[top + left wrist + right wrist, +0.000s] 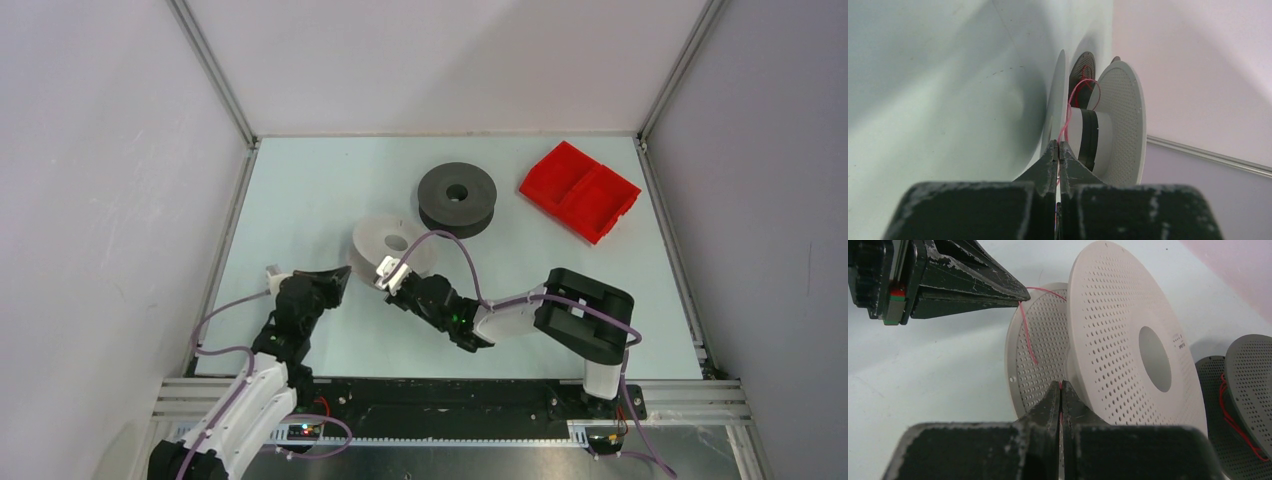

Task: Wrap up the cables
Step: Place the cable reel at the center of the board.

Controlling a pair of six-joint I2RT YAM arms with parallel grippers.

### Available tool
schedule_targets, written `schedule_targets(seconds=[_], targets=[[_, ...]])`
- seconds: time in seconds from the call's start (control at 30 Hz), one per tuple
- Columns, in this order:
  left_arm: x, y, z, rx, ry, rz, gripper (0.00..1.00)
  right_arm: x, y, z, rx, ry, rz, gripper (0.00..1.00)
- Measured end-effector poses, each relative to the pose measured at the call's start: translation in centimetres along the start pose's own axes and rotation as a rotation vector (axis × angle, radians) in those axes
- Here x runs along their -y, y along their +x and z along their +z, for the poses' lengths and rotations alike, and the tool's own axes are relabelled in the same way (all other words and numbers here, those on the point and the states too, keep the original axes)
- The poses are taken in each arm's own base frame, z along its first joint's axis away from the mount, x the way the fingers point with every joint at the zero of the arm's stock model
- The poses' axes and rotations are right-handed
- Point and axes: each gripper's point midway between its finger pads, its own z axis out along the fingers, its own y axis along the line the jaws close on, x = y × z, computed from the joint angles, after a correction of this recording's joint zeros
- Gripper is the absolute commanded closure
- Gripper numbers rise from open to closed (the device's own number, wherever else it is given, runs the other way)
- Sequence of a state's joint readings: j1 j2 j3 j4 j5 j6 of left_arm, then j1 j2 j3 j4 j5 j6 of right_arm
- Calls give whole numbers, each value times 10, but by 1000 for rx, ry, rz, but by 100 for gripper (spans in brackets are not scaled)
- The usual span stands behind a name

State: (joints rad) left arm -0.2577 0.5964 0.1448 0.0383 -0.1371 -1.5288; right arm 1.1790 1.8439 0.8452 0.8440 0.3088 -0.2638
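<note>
The white spool (395,243) lies tilted mid-table, with perforated flanges (1128,335) and a hub (1088,137). Its cable is a thin red strand (1027,337), not pale. My left gripper (345,272) is shut on this strand (1068,117) at its tips (1058,147), just left of the spool; it also shows in the right wrist view (1023,292). My right gripper (385,272) is shut between the flanges (1061,386), with red strand showing between its tips. The dark grey spool (457,196) stands behind, with a red strand on it (1230,410).
A red two-compartment tray (580,190) sits at the back right. The enclosure walls and metal frame rails (240,120) border the table on the left, back and right. The right arm's purple hose (460,255) arcs over the white spool's right side.
</note>
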Motion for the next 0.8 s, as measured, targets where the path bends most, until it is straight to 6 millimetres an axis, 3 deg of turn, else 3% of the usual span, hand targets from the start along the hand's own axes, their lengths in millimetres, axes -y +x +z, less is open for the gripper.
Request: schedule_targets(seconds=[0.5, 0.8], targets=[[-25, 7, 6, -21, -87, 18, 85, -10, 38, 3, -70, -24, -26, 100], [-28, 11, 6, -33, -94, 17, 80, -12, 42, 3, -66, -33, -22, 100]])
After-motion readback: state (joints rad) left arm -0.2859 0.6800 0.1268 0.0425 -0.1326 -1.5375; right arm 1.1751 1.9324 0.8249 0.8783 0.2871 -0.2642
